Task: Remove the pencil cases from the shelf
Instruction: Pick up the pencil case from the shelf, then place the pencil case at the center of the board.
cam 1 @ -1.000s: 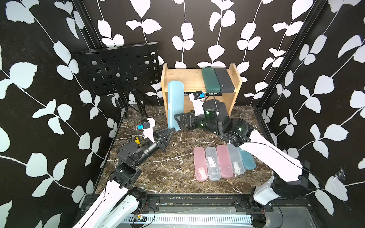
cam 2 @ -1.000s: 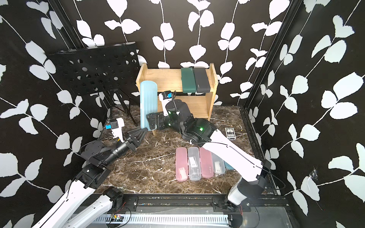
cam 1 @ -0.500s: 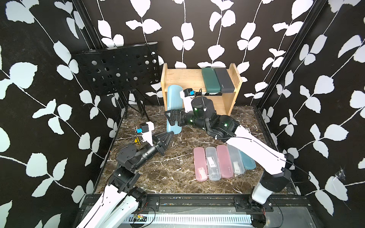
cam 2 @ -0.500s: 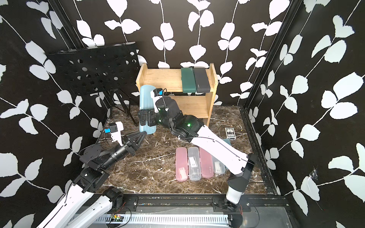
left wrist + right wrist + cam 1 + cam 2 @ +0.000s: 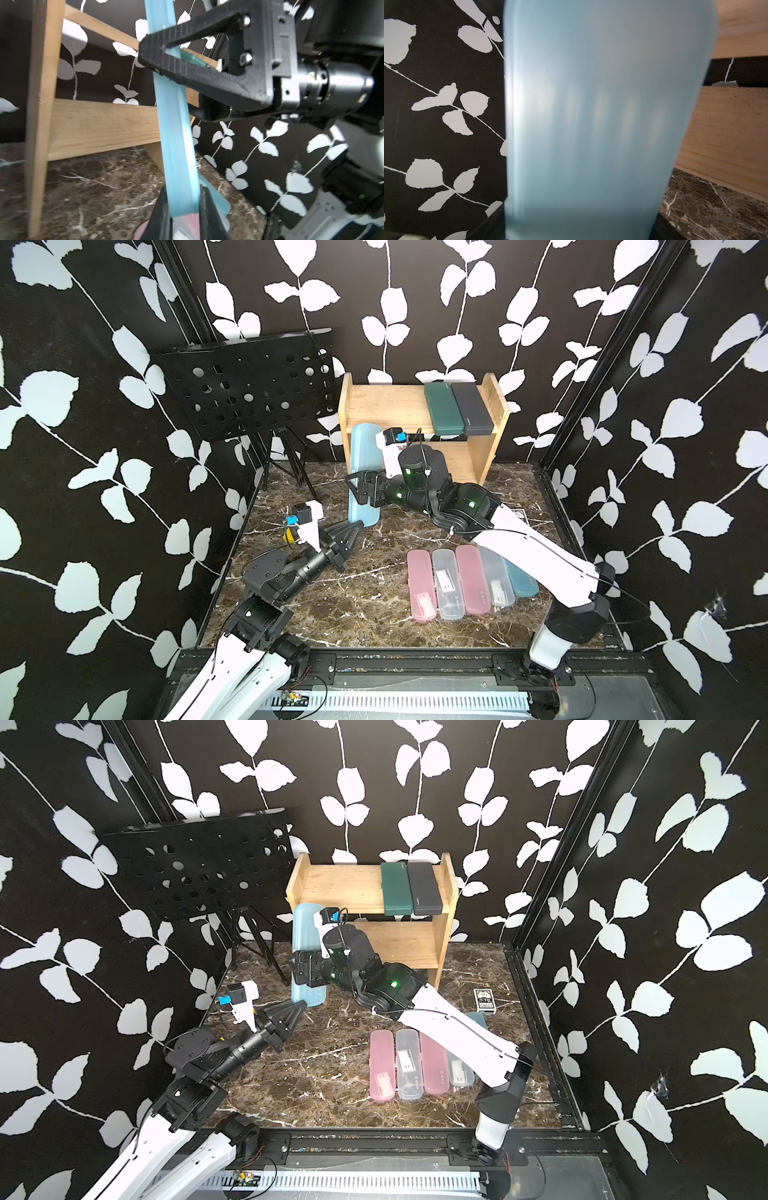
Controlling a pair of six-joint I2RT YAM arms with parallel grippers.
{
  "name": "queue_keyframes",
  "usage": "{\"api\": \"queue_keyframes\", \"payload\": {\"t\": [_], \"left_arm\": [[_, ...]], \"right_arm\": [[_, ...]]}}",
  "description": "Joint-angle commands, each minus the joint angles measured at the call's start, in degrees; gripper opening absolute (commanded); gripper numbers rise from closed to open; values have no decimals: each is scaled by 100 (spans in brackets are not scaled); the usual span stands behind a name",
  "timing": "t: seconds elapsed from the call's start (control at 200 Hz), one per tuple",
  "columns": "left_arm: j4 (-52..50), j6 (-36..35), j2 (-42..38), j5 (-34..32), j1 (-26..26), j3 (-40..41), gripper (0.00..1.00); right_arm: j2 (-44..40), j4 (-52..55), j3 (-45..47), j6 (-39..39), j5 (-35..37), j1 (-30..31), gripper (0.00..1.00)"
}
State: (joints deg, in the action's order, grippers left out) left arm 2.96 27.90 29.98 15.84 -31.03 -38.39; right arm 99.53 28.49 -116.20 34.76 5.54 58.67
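Straddles the light blue pencil case [image 5: 364, 456] with the right pincer [image 5: 360, 490]; cannot tell whether clamped. Flanks its lower end with the narrowly parted left pincer [image 5: 356, 527], hold equally unclear. Shows that case upright, just before the left panel of the shelf [image 5: 390, 410].

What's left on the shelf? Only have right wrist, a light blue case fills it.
Observer: Two, the dark green case and dark grey case, side by side on the top board of the shelf.
Operator: Blue one off it?
Observer: Yes, the light blue case stands upright in front of the shelf, on neither board.
Operator: Left arm?
Observer: The left gripper is at that case's lower end, fingers either side of its edge.
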Motion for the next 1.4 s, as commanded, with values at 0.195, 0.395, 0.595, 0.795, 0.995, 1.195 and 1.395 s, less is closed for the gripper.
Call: {"api": "queue_keyframes", "payload": {"t": [0.195, 0.395, 0.595, 0.795, 0.995, 1.195, 1.395], "left_arm": [[-1060, -458, -399, -1136, 26, -304, 97], [-1773, -565, -789, -2105, 29, -319, 99], [-2722, -604, -981, -3512, 23, -530, 99], [-3060, -812, -876, -3865, 26, -696, 99], [-3091, -692, -722, -3767, 27, -648, 99], [-3038, -534, -518, -3566, 26, -465, 99], [-3047, -496, -312, -3413, 28, -465, 99]], "right_arm": [[-645, 388, 461, 0, 732, -24, 75], [-962, 544, 1223, 47, 829, -25, 72], [-1306, 379, 2766, 509, 679, -26, 69], [-1376, 99, 3968, 1144, 521, 171, 68], [-1027, -386, 4713, 1797, 316, 359, 69], [1, -406, 4316, 2109, 120, 566, 73], [497, -253, 4156, 2207, 304, 593, 73]]}}
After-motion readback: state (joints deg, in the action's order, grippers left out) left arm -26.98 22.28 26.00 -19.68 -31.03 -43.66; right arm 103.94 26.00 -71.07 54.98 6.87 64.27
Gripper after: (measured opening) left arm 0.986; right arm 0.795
